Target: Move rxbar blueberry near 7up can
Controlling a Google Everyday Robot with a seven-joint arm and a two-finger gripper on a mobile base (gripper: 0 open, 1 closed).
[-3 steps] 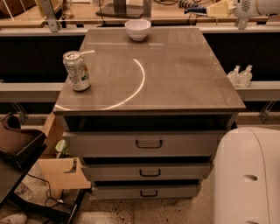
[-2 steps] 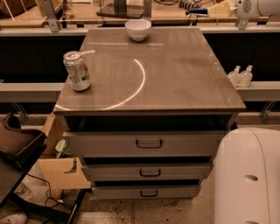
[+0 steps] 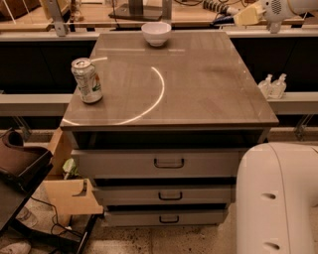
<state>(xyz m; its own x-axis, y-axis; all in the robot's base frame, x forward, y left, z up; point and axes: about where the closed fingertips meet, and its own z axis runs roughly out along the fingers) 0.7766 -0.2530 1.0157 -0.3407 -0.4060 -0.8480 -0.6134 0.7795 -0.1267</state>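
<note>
One broad grey counter [image 3: 208, 84] fills the view, with the robot's white body [image 3: 278, 198] at lower right. The gripper [image 3: 247, 15] hangs beyond the counter's far right corner, well apart from the upright 7up can [image 3: 87, 80] near the left edge. The gripper is closed. A white bowl [image 3: 156, 33] sits at the far edge. Where the rxbar blueberry lies cannot be told.

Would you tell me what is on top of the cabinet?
The 7up can stands near the left edge of the cabinet top, a white bowl at the back; its inside is hidden. The gripper is beyond the back right corner.
</note>
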